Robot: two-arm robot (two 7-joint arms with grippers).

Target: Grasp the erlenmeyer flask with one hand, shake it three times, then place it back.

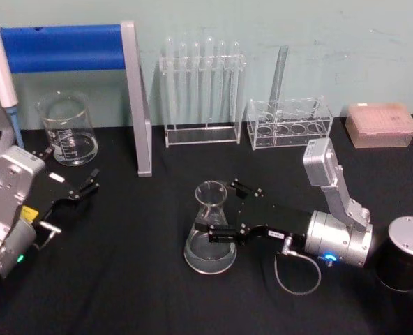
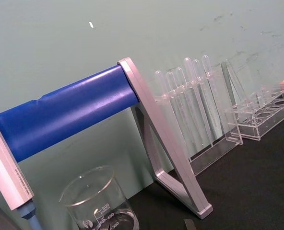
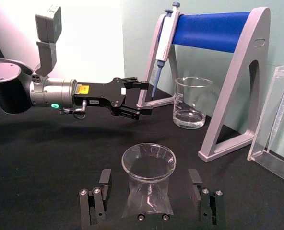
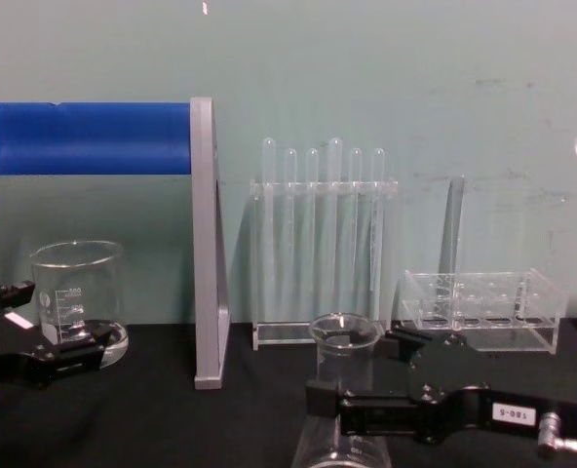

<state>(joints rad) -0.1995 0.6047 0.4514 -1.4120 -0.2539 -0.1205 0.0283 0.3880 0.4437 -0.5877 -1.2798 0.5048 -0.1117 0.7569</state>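
The erlenmeyer flask (image 1: 210, 246) stands upright on the black bench (image 1: 123, 286), near the middle and a little toward the robot's right. The right gripper (image 1: 220, 209) reaches in from the right side at the height of the flask's neck. Its fingers (image 3: 105, 178) are spread wide, one on each side of the glass. In the right wrist view a narrow gap shows between each finger and the flask, so nothing is clamped. The flared lip rises just above the fingers, and the wide round base rests on the cloth.

The left gripper (image 3: 144, 99) hovers over the left part of the bench, well apart from the flask. Its fingers are parted and hold nothing. Just beyond it stands a glass beaker (image 1: 68, 129) with white graduation marks and a little clear liquid at the bottom.

The beaker sits under a pipette stand (image 1: 135, 98) that has a blue bar and grey legs, and a pipette (image 3: 163, 36) hangs from the bar.

Along the back wall, a clear rack of upright test tubes (image 1: 203, 91) comes next. To its right is a lower clear rack (image 1: 290, 124) with one tall tube in it, then a pink tip box (image 1: 379, 124).

A black joint with a silver cap shows at the right edge, part of the right arm
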